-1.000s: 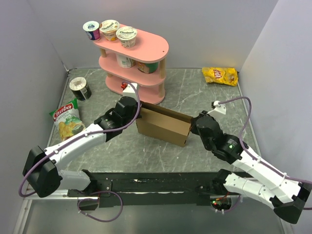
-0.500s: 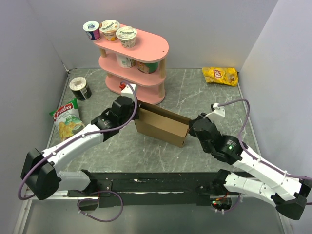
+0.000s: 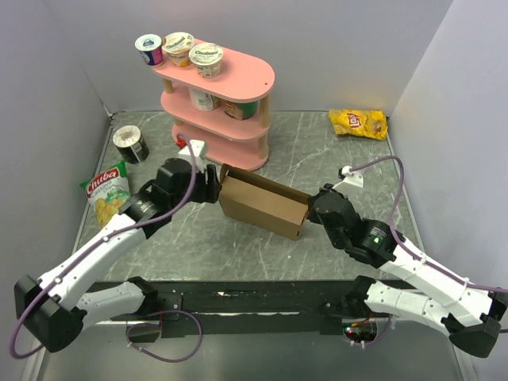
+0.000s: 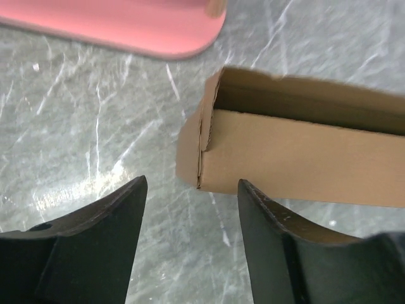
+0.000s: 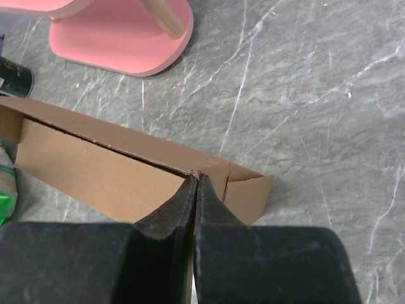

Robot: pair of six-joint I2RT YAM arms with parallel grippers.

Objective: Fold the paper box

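Plain brown cardboard box point(image 3: 264, 205) just ahead of the released left jaws, right jaws clenched, tips against its end wall, both arms held well above the table, angled inward

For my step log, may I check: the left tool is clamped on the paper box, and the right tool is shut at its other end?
Not quite: the left wrist view shows the left tool open, clear of the paper box; the right tool is shut at its other end.
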